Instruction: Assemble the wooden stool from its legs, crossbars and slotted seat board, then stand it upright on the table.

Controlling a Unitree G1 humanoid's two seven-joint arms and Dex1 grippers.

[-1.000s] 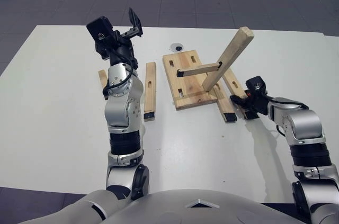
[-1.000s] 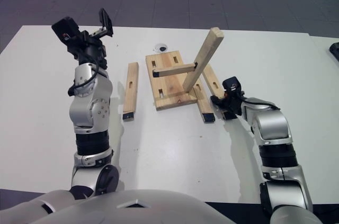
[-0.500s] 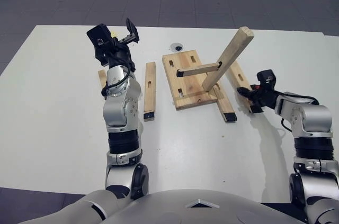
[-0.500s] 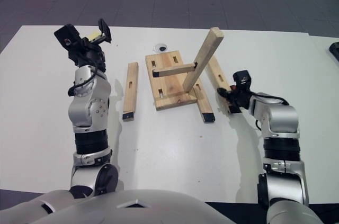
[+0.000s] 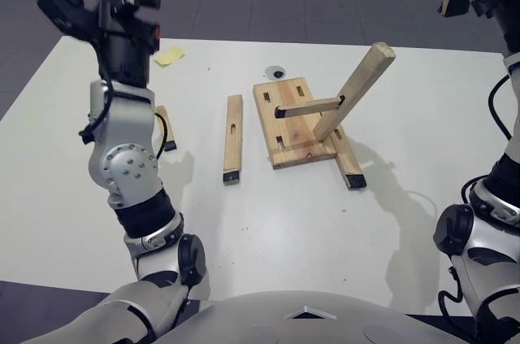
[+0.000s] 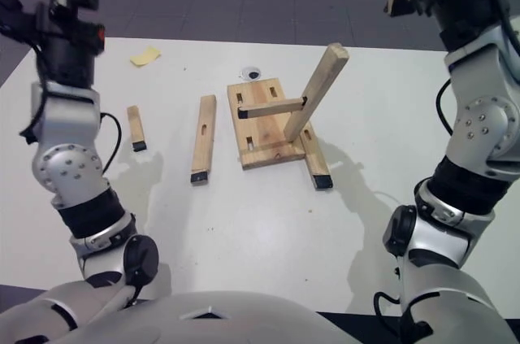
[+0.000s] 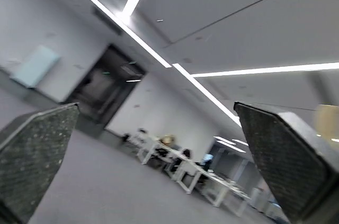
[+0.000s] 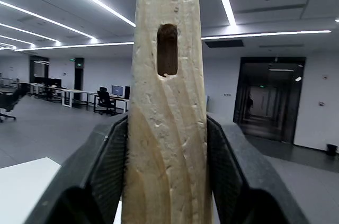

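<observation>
Arms risen, right gripper [image 8: 168,173] clamps leg [image 8: 168,102], left gripper [image 7: 159,160] agape, white table [image 5: 325,230] (office [image 8: 63,102])

silver-grey arms [image 5: 126,167] with black joint bands, loose black cables [image 6: 439,108].

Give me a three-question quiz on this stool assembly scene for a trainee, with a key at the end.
1. True or false: the right claw is shut on a slotted wooden leg, held up off the table.
2. How many legs rise from the seat board? A: none. B: one. C: four.
3. Fill in the gap: the left claw is raised with its fingers ____ and nothing between them.

Key: 1 true. 2 B. 3 open.
</observation>
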